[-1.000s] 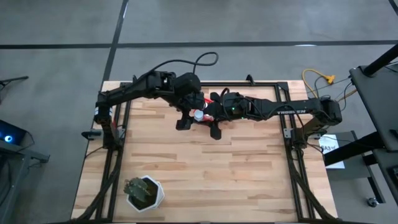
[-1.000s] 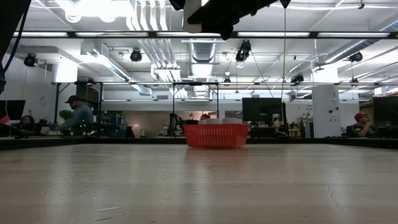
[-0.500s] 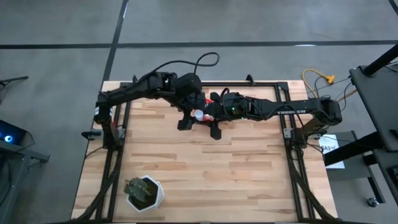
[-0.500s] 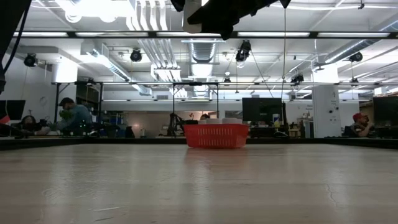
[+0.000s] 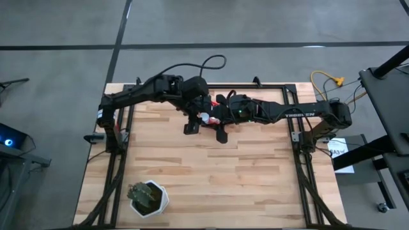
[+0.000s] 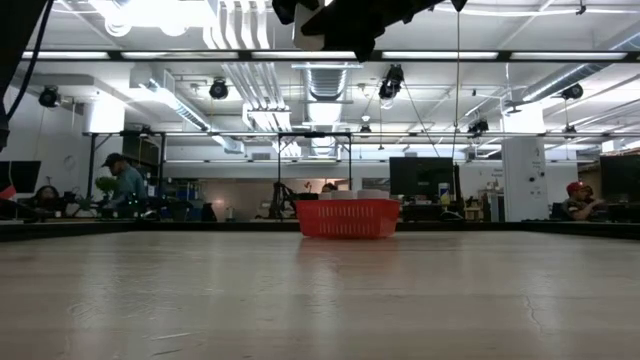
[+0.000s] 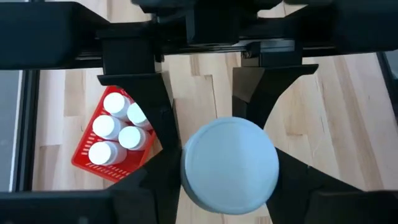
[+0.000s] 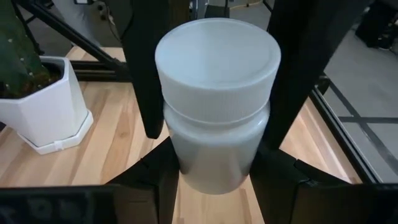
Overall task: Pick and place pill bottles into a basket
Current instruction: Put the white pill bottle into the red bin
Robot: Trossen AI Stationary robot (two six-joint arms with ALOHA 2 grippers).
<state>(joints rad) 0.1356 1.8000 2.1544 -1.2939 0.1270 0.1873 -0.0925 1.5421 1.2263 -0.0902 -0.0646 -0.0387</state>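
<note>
Only the left wrist view looks down into the red basket (image 7: pixel 115 140), where 5 pill bottles (image 7: pixel 118 130) stand capped side up. The low view shows the basket (image 6: pixel 347 217) at the table's far edge, centred. In the high view both arms meet over it, hiding most of it. The left gripper (image 7: pixel 227 165) hangs above the basket, its 2 fingers (image 7: pixel 158 106) part open around a sixth bottle (image 7: pixel 229 165) seen cap-on. The right gripper (image 8: pixel 214 118) hangs just right of the left one, clenched on that bottle (image 8: pixel 216 99). A white plant pot (image 5: pixel 148 197) sits at the table's near left.
</note>
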